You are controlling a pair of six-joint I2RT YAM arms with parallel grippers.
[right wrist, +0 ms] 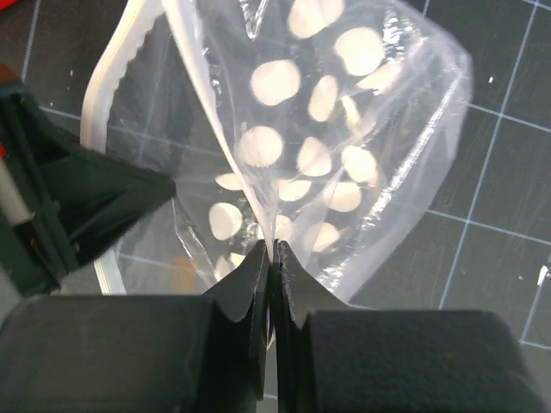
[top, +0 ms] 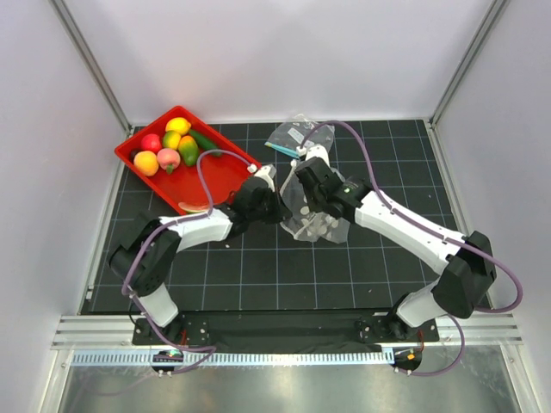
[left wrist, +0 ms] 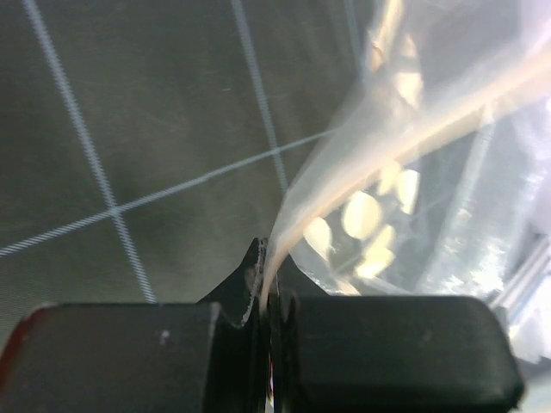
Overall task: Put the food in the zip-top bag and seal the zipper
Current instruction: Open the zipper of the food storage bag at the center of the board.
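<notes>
Zip-top bag (right wrist: pixel 320 151) is pinched in left claw (left wrist: pixel 263 288) and right claw (right wrist: pixel 271 258).

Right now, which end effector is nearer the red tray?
Left. The left end effector is beside the red tray; the right end effector is farther away, across the dotted bag.

White-shelled arms (top: pixel 202 228), black joints (top: pixel 469 280) — purple cables (top: pixel 215 157) alongside, right gripper (right wrist: pixel 274 251) blocky black.

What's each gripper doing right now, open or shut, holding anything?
Left gripper: closed, pinching the zip-top bag.
Right gripper: closed, pinching the same bag's film.
</notes>
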